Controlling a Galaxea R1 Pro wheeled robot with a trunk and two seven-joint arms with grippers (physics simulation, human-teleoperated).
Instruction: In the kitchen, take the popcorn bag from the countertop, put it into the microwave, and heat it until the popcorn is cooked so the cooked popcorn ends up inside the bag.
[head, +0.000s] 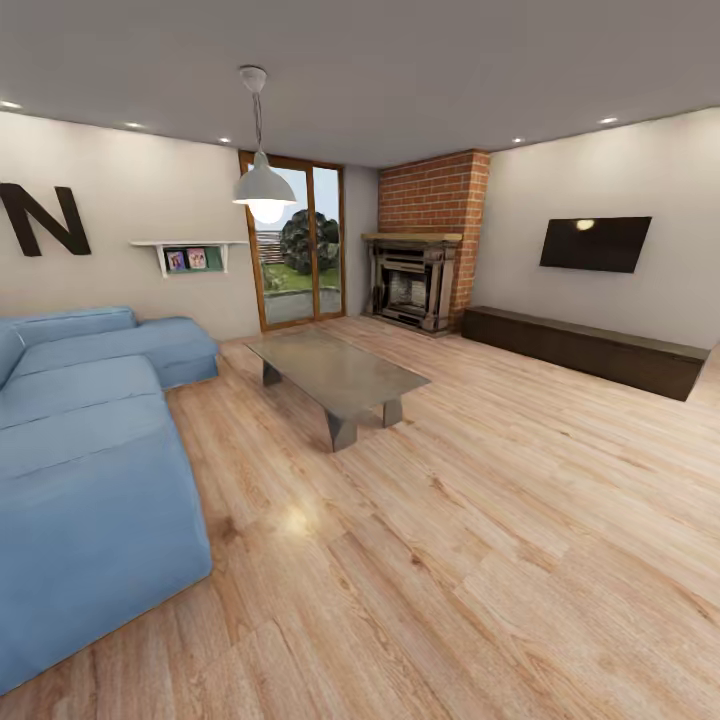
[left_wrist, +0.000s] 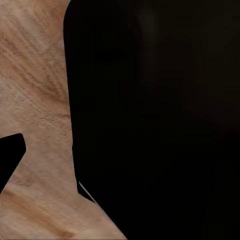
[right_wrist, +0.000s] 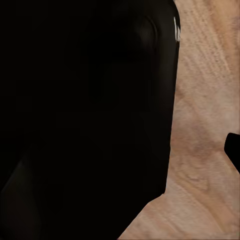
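Living-room wood floor (head: 480, 560), blue sofa (head: 90, 450) cut off; end effector states untellable.

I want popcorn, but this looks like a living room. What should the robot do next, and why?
Probably turn and drive off to find the kitchen. The head view shows a blue fabric sofa, a grey low coffee table and a red brick fireplace on a pale wood plank floor, so this is likely the wrong room.

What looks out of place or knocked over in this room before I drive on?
Nothing stands out. The blue sofa, the coffee table and the brick fireplace all stand upright on the wood floor, and I see nothing spilled or damaged.
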